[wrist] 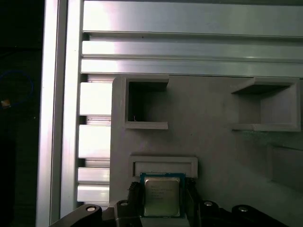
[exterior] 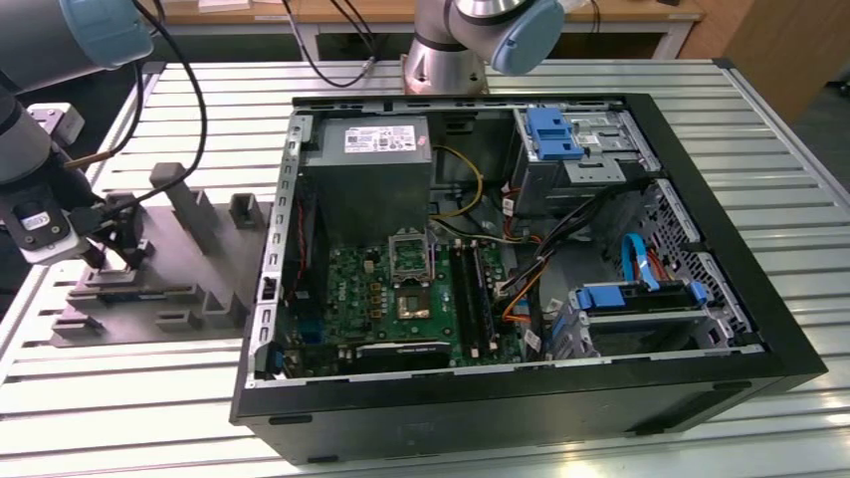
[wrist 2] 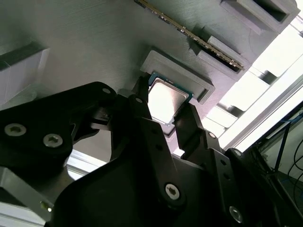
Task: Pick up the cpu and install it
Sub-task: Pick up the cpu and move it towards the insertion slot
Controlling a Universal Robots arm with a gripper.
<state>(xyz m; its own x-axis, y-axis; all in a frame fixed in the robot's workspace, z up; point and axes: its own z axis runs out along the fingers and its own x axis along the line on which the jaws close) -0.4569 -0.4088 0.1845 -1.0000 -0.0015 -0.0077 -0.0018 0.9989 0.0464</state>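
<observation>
**Gripper at the cpu on the parts fixture; open PC case alongside**

Nearest: the gripper [wrist 2: 164,100], black, straddles the cpu [wrist 2: 165,97] in both wrist views. The cpu is a small square chip w/ pale metal top & green edge. It lies flat against a raised grey frame [wrist 2: 189,78] on the fixture. In the first wrist view the cpu [wrist: 162,196] sits just beside that frame [wrist: 163,165], w/ the gripper [wrist: 163,198] on either side. Clamped on the chip or released: cannot tell, as contact at the chip's edges isn't clear.

Next out: the grey fixture block [exterior: 173,299] carries open pockets [wrist: 147,106] & upright posts. A thin strip w/ gold-toned edge [wrist 2: 189,34] stands in a slot near the cpu. In the exterior view the gripper [exterior: 113,254] hangs low over the fixture, at the exterior view's left.

Beneath: a slatted aluminium table [exterior: 133,408] bears both fixture & case.

Farther: an open black PC case [exterior: 743,339] lies on its side, well apart from the cpu, toward the exterior view's right. Inside are a green motherboard [exterior: 385,299] w/ a metal-framed socket [exterior: 409,249], dark centre; a grey metal box w/ white label [exterior: 378,174] just beyond the socket; blue drive brackets [exterior: 555,131]; assorted cables.

Farthest: a second arm's base [exterior: 445,60], behind the case.
</observation>
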